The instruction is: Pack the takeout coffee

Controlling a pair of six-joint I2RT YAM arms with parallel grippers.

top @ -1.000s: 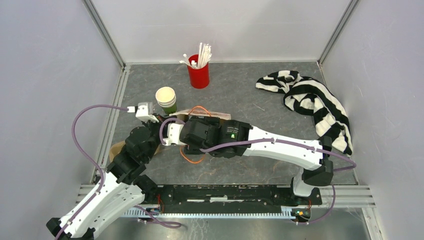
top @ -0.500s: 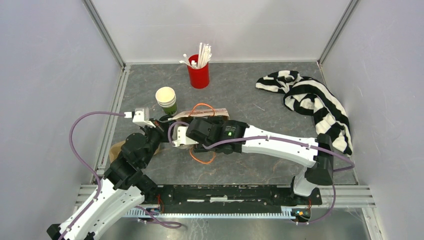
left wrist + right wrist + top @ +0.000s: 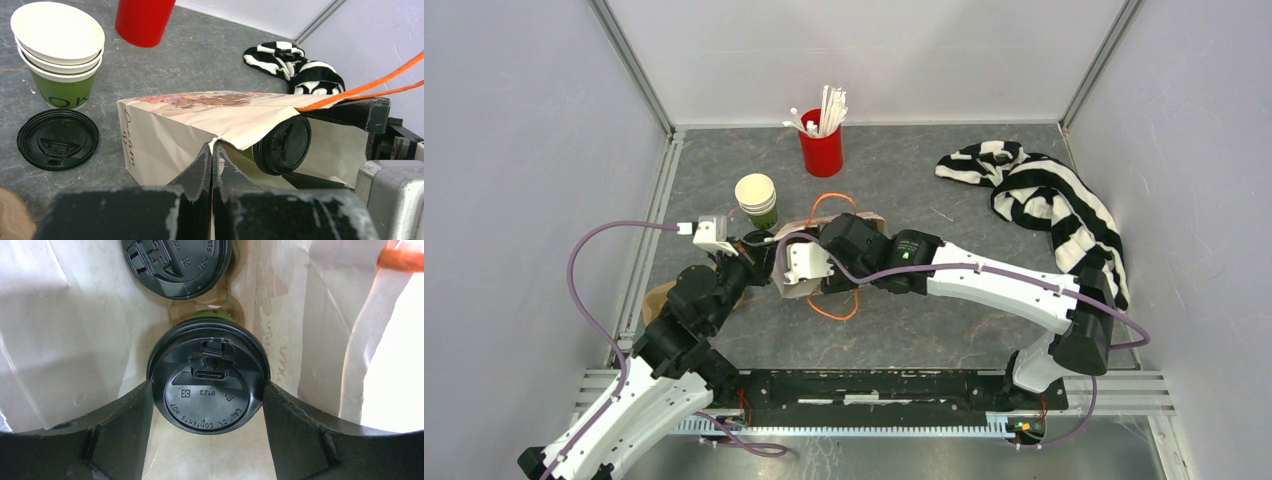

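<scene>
A cream paper bag (image 3: pixel 170 135) with orange handles (image 3: pixel 829 205) stands upright mid-table. My left gripper (image 3: pixel 211 150) is shut on the bag's torn mouth edge. My right gripper (image 3: pixel 207 386) reaches into the bag (image 3: pixel 60 340) and is shut on a takeout coffee cup (image 3: pixel 207 387), its fingers against both sides of the black lid. The green cup wall shows just behind the lid. A second lidded coffee cup (image 3: pixel 175 262) lies deeper in the bag. The held cup's lid (image 3: pixel 284 145) shows in the bag mouth in the left wrist view.
A stack of lidless green cups (image 3: pixel 757 200) stands behind the bag, with a loose black lid (image 3: pixel 57 139) beside it. A red cup of white sticks (image 3: pixel 822 145) is at the back. A striped cloth (image 3: pixel 1044 205) lies at the right.
My right wrist has swung back and to the right with the cup. The bag's orange handles have shifted toward the back. My left arm has barely moved, still pinching the bag.
</scene>
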